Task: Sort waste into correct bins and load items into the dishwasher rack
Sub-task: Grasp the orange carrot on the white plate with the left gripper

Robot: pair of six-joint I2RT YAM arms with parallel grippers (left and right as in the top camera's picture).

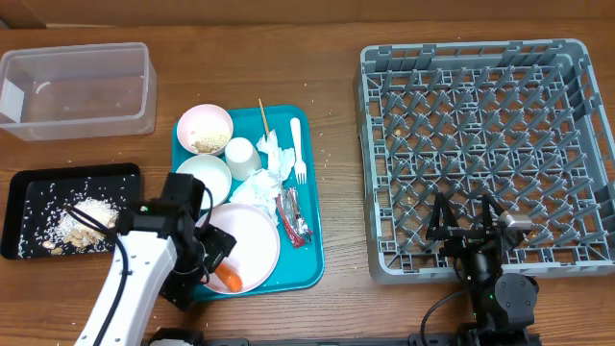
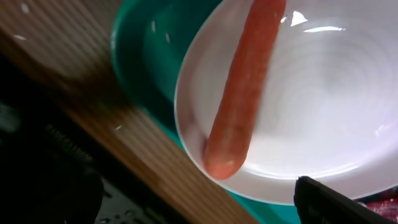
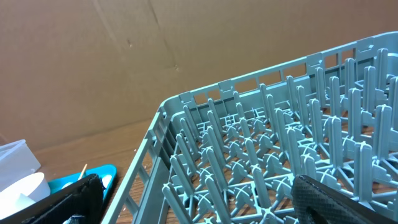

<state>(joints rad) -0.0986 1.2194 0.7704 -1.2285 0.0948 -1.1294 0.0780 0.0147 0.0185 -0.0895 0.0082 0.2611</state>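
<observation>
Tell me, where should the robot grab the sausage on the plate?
Around its middle, coming straight down from above. The sausage lies flat on the plate, long and thin, so pinching across its narrow width should hold; the rounded tip would likely slip.

I am looking down at a brown wooden bench (image 1: 336, 58) that is filling the whole overhead view, its grain running left to right. Light is falling evenly on it and throwing only soft, short shadows. In the right wrist view a plain brown panel (image 3: 124, 62), looking like cardboard, is standing behind the bench and closing off everything beyond, with faint creases crossing it. In the left wrist view the bench edge is cutting across diagonally, and past it a dark, blurred space (image 2: 31, 118) is showing; I am not making out what is lying there
</observation>
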